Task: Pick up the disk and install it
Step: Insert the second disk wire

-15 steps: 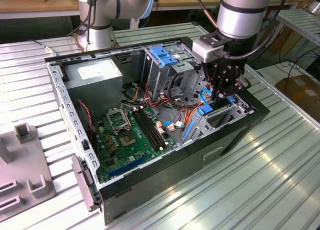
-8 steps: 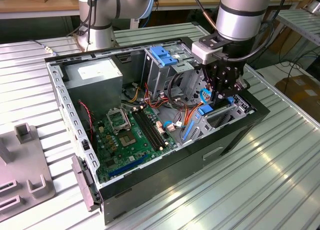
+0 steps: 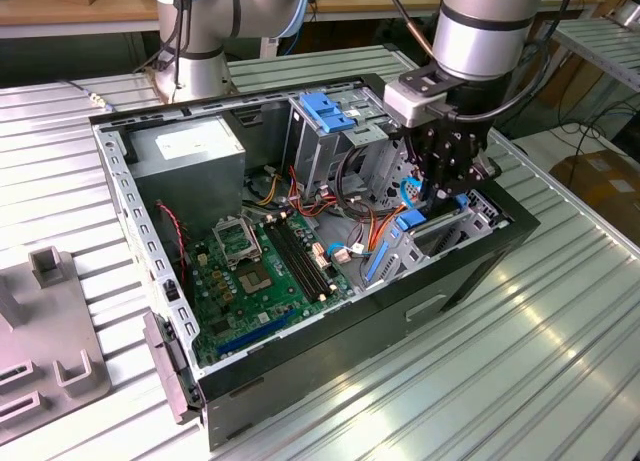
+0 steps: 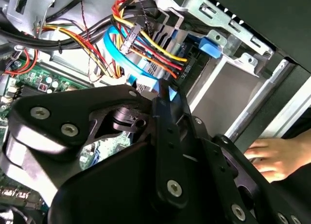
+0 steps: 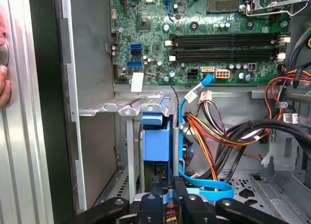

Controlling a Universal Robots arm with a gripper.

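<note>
The disk (image 5: 156, 141) stands on edge in the drive bay at the front corner of the open computer case (image 3: 470, 271), its blue carrier frame facing me. In the exterior view the disk's blue frame (image 3: 410, 221) shows just below my gripper (image 3: 440, 191). My gripper (image 5: 168, 187) is down inside the case, and its black fingers are still part open at the blue edge of the carrier. In the second wrist view the gripper (image 4: 167, 95) is at that blue edge beside a bundle of coloured cables (image 4: 146, 49). The disk's metal face is hidden.
A person's hand (image 4: 272, 158) rests at the edge of the table beyond the case. Red, yellow and blue cables (image 5: 204, 136) run close beside the disk. The motherboard (image 3: 265, 271), power-supply box (image 3: 190, 156) and blue-topped drive cage (image 3: 325, 111) lie further in.
</note>
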